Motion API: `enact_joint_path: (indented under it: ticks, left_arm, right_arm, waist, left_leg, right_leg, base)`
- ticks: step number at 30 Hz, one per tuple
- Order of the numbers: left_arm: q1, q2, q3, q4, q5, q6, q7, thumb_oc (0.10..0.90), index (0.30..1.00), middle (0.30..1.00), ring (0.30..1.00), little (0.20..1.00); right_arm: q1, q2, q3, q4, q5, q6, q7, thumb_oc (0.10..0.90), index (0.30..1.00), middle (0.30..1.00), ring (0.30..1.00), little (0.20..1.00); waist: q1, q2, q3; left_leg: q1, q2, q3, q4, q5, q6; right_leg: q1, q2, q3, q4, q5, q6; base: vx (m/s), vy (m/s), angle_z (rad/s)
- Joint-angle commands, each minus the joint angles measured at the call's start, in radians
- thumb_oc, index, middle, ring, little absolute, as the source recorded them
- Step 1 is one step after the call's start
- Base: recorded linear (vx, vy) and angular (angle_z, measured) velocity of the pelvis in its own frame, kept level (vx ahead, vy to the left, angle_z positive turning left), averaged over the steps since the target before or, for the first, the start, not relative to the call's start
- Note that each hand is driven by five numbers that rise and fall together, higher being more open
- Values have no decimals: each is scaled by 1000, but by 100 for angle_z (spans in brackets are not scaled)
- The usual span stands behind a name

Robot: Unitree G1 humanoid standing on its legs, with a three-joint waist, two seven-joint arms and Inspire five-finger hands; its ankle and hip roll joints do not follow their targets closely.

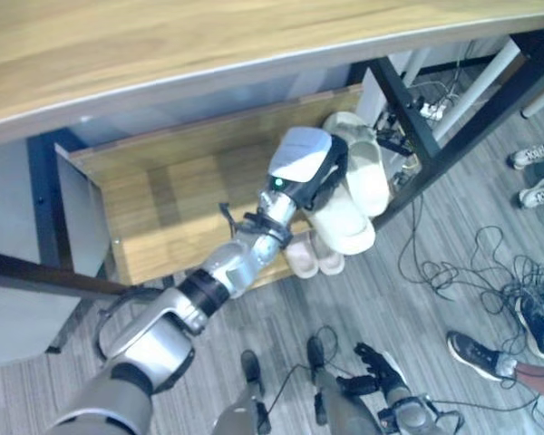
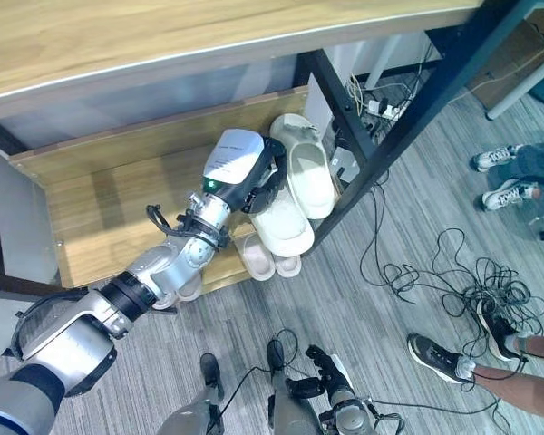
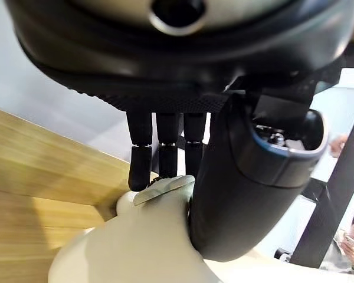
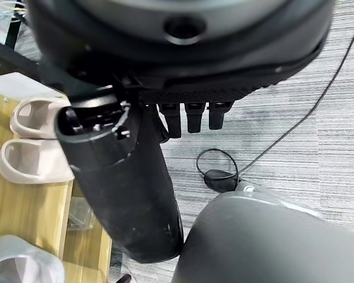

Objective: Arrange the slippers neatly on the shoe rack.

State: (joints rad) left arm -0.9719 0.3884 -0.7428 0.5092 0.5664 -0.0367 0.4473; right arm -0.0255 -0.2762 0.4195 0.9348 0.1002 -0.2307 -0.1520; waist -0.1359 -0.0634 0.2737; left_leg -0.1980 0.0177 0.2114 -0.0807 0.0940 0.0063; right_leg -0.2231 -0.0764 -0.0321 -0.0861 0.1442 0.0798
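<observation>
Left eye view: centre frame, the left hand (image 1: 301, 166) reaches onto the shoe rack (image 1: 163, 195) over the cream slippers (image 1: 358, 186); nudging them square with the pinkish pair (image 1: 313, 256) seems wise. Left wrist view: fingers (image 3: 140, 154) and thumb curl onto a slipper's edge. Right wrist view: the right hand (image 4: 165, 88) hangs open, empty.

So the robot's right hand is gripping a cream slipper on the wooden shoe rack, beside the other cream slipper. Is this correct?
Not quite: it is the left hand, not the right. The right eye view shows the left arm reaching to the wooden shoe rack, its fingers curled on the cream slipper, beside the other cream slipper. The right hand hangs low over the floor.
</observation>
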Motion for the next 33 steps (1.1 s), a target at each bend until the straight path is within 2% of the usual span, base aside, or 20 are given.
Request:
enact_joint_path:
  ticks: [1,10,16,22,29,33]
  left_arm:
    - [-224,-47,32,43,47,-23,63,400,300,300,300,300]
    - [-340,2,-18,78,103,6,57,400,300,300,300,300]
    - [-369,17,-19,97,99,11,65,400,300,300,300,300]
    - [-465,24,-86,130,136,18,50,400,300,300,300,300]
    - [-506,37,-106,180,135,36,50,400,300,300,300,300]
    - [-557,80,-147,228,138,41,41,400,300,300,300,300]
  right_arm:
    - [53,-88,20,-55,1,-17,-5,800,900,900,900,900]
    - [60,-120,19,-93,7,-22,14,800,900,900,900,900]
    - [66,-128,17,-106,10,-25,20,800,900,900,900,900]
    - [35,-139,27,-113,14,-29,16,800,900,900,900,900]
    - [21,-151,22,-120,10,-28,11,800,900,900,900,900]
    - [15,-163,18,-122,21,-31,19,800,900,900,900,900]
  waist:
    - [18,44,-43]
    - [15,41,-42]
    - [14,40,-39]
    - [4,35,-22]
    - [-1,31,-15]
    - [-2,24,-16]
  left_leg:
    - [-17,8,-87,-7,-70,-28]
    - [-32,7,-87,-7,-73,-27]
    - [-36,6,-87,-7,-72,-28]
    - [-61,6,-83,-7,-67,-29]
    - [-81,5,-71,-7,-66,-26]
    - [-90,7,-59,-7,-69,-26]
  right_leg:
    - [-21,-4,-87,40,-82,66]
    - [-33,-6,-88,37,-79,70]
    - [-36,-8,-91,40,-80,70]
    - [-62,-13,-87,37,-68,75]
    - [-84,-18,-80,35,-55,84]
    - [-96,-19,-77,33,-48,88]
  base:
    - [-4,9,-5]
    - [0,0,0]
    - [0,0,0]
    - [0,0,0]
    - [2,33,-4]
    - [2,29,-6]
